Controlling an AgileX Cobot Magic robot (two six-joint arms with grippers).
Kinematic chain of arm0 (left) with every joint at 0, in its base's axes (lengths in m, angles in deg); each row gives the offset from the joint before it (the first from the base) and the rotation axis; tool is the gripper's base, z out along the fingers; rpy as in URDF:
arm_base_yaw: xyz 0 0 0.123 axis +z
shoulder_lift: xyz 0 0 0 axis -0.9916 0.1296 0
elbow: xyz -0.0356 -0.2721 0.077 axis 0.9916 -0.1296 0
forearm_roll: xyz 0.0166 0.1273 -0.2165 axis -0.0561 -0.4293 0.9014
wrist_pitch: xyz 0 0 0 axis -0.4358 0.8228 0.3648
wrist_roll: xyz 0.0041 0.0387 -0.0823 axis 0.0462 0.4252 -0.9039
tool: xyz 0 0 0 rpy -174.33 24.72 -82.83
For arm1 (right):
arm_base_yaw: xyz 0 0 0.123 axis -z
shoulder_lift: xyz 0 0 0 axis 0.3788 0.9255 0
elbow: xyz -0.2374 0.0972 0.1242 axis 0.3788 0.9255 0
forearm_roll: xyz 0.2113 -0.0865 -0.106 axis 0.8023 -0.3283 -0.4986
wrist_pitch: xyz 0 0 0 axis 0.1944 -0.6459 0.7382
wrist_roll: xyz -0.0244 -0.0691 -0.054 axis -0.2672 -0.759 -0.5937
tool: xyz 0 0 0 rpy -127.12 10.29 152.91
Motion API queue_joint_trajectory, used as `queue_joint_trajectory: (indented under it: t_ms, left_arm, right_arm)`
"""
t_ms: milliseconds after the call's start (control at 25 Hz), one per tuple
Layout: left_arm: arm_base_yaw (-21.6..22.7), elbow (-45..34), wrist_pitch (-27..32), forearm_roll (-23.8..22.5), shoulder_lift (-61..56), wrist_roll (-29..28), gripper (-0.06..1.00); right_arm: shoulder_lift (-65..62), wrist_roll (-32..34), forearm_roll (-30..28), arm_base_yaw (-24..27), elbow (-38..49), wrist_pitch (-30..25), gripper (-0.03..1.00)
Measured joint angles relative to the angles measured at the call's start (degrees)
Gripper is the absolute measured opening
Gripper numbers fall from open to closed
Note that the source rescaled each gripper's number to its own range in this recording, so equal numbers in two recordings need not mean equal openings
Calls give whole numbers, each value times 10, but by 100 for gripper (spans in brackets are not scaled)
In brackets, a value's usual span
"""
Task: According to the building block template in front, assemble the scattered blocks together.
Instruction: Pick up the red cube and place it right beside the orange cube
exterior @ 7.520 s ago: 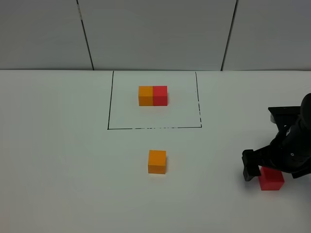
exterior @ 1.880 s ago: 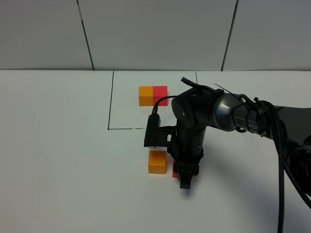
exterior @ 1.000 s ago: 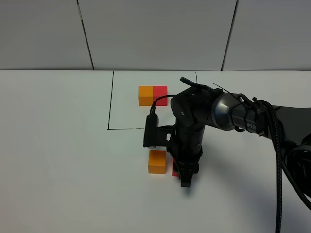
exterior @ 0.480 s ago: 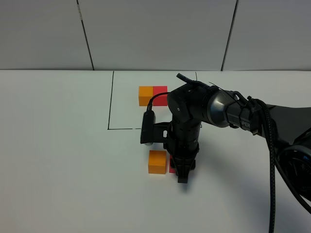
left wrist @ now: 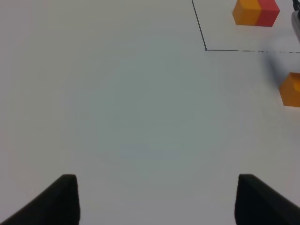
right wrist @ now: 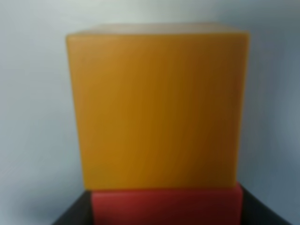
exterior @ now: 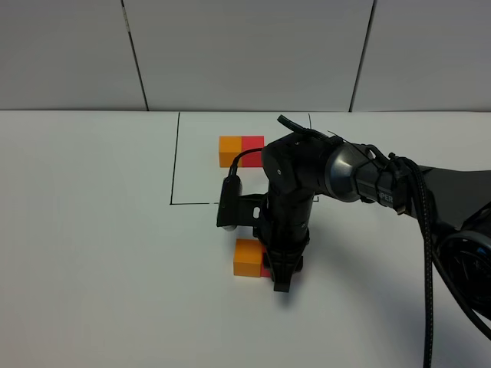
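The template, an orange and a red cube joined (exterior: 242, 150), lies inside a black drawn rectangle (exterior: 174, 165) at the back; it also shows in the left wrist view (left wrist: 256, 11). The loose orange cube (exterior: 247, 257) sits in front of the rectangle. My right gripper (exterior: 278, 270) points down just to its right, shut on the loose red cube (exterior: 265, 269), which is mostly hidden there. In the right wrist view the red cube (right wrist: 166, 204) sits between the dark fingers and touches the orange cube (right wrist: 157, 105). My left gripper (left wrist: 157, 201) is open and empty over bare table.
The white table (exterior: 92, 253) ends at a grey panelled wall (exterior: 245, 54) at the back. The right arm and its cables (exterior: 383, 188) reach in from the right. The loose orange cube shows at the edge of the left wrist view (left wrist: 291, 89).
My right gripper has slid left with the red cube until it meets the orange cube. Earlier still, the red cube was picked up at the far right.
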Motion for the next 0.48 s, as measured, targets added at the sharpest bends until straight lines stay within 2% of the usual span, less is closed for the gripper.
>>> queue_joint_trajectory:
  t_ms: [480]
  left_arm:
    - [0,0,0,0,0,0,53]
  right_arm:
    - [0,2,10,0,0,-7,1]
